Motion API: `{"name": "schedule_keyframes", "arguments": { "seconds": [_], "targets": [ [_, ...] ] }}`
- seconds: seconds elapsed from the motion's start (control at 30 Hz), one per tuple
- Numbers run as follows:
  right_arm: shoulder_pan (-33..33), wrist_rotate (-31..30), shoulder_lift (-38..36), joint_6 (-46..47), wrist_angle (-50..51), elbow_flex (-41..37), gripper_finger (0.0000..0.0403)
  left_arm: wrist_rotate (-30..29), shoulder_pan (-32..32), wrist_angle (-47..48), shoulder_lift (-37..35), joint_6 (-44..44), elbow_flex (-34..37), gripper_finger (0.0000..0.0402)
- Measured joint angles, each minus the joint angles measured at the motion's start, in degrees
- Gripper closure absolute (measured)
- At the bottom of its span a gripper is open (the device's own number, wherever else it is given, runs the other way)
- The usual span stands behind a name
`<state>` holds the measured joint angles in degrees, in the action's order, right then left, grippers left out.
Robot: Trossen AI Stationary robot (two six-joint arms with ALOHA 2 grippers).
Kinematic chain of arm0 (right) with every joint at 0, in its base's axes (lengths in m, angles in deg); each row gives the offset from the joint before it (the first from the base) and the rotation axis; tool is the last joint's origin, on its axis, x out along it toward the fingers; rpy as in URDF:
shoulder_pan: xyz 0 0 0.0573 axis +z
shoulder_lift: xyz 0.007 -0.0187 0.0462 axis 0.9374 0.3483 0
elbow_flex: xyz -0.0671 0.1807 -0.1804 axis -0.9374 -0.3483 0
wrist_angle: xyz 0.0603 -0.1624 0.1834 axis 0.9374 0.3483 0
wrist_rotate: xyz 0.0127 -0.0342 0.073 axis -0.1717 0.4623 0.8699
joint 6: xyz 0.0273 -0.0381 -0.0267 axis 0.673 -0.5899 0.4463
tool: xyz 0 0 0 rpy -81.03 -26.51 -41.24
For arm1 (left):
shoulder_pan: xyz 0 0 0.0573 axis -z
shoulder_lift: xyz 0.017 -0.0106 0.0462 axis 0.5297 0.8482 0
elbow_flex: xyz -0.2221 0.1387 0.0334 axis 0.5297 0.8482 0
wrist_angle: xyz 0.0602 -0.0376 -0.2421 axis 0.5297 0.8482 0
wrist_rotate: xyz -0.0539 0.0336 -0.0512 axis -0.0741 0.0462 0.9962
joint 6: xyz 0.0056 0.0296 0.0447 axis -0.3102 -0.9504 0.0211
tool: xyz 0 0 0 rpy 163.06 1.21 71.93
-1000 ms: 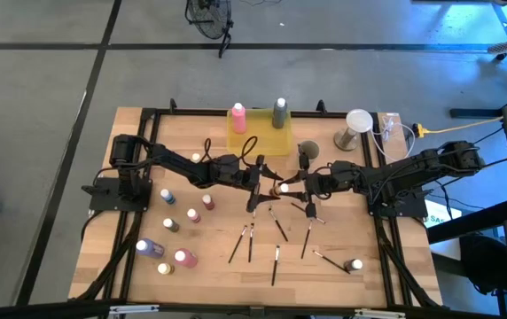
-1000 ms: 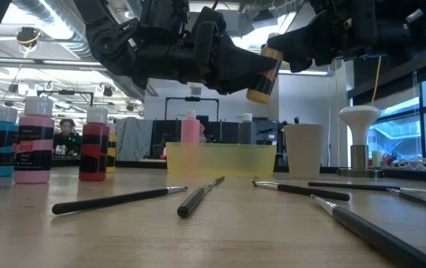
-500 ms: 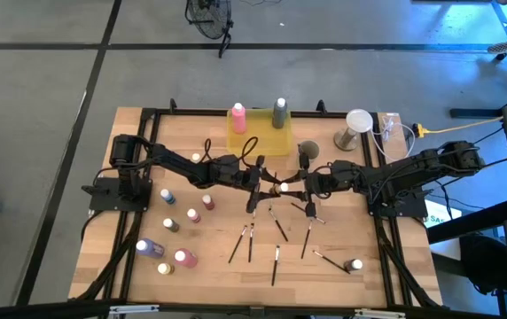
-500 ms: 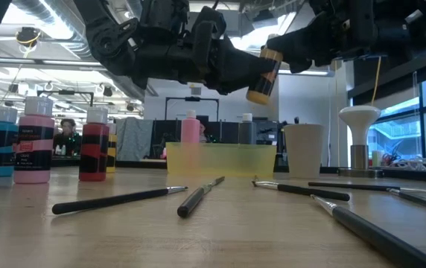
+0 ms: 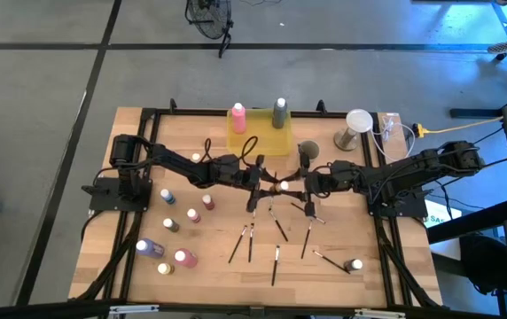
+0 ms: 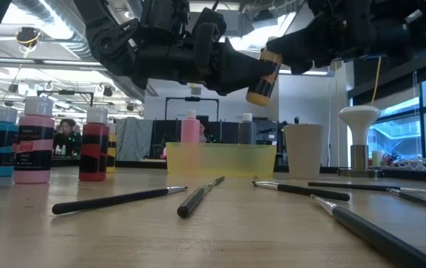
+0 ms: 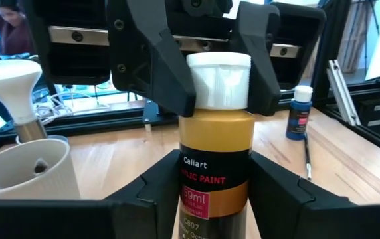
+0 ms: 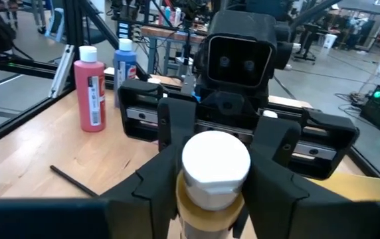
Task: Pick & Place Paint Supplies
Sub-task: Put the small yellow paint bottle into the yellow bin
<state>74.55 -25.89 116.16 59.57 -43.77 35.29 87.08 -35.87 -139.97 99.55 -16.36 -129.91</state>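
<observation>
An ochre paint bottle point(image 5: 283, 186) with a white cap hangs in the air over the table's middle, between my two grippers. In the low view the bottle point(image 6: 261, 74) is tilted, cap uppermost. My left gripper point(image 5: 269, 184) reaches in from the table's left and is shut on the bottle's body. My right gripper point(image 5: 296, 186) reaches in from the right and is opening at the cap. Several dark-handled brushes point(image 5: 276, 232) lie flat on the wood below. More small bottles point(image 5: 170, 223) stand to the left. My left gripper pinches the labelled lower body point(image 7: 213, 179) of the bottle between its two fingers point(image 7: 160, 182), coming about level from the table's left, across the bottle. The bottle is lifted clear of the table. My right gripper is letting go of the white cap point(image 8: 215, 159), opening its two fingers point(image 8: 280, 166), coming from the table's right toward the cap end. In the left wrist view its fingers point(image 7: 157, 60) flank the cap point(image 7: 218, 79).
The yellow tray point(image 5: 258, 142) sits at the far edge, with a pink bottle point(image 5: 237, 118) and a grey bottle point(image 5: 279, 112) standing in it. Right of it stand a beige cup point(image 5: 308, 151) and a white mushroom-shaped stand point(image 5: 357, 124). One bottle point(image 5: 355, 264) stands near right.
</observation>
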Motion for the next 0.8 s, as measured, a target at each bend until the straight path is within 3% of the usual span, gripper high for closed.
{"name": "schedule_keyframes", "arguments": {
  "seconds": [0.2, 0.3, 0.57, 0.8],
  "targets": [
    [0.1, -6.4, 0.0, 0.0, -1.9, 0.0, 0.0229, -0.8, -0.1, -0.5, 0.0, 0.6, 0.0, 0.0254],
    [0.2, -9.7, -0.3, 0.0, -3.1, 0.0, 0.0226, -4.2, -0.2, -0.4, 0.0, 2.1, 0.0, 0.0255],
    [3.6, -13.2, -3.5, -1.5, -6.7, 0.0, 0.0225, -9.1, -3.9, 1.1, 0.0, 6.6, 0.0, 0.0256],
    [7.7, -12.8, -5.0, -1.6, -6.0, 0.0, 0.0224, -9.9, -10.0, 1.4, 0.0, 7.5, 0.0, 0.0256]
  ]
}}
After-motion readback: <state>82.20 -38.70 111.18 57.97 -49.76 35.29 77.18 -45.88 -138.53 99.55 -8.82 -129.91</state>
